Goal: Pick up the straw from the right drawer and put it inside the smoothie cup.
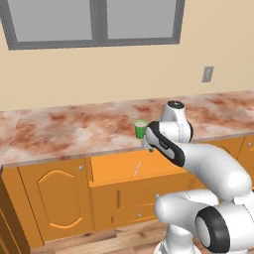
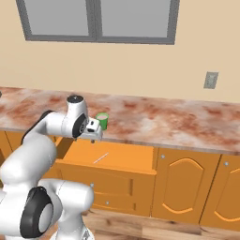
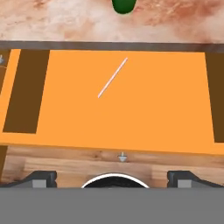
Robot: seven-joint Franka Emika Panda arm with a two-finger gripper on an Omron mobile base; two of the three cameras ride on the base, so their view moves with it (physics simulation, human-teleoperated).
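one thin straw lies at an angle on the flat floor of the open right drawer, alone and apart from its walls, while the smoothie cup stands on the marbled counter near its front edge, just behind the drawer. the gripper hangs above the drawer with its jaws spread wide and holding nothing. i think the risk is that the straw, so thin and flat on the wood, slips or rolls away when the fingers close on it, or that the hand knocks the small cup later; no brand, label or writing can be read anywhere.
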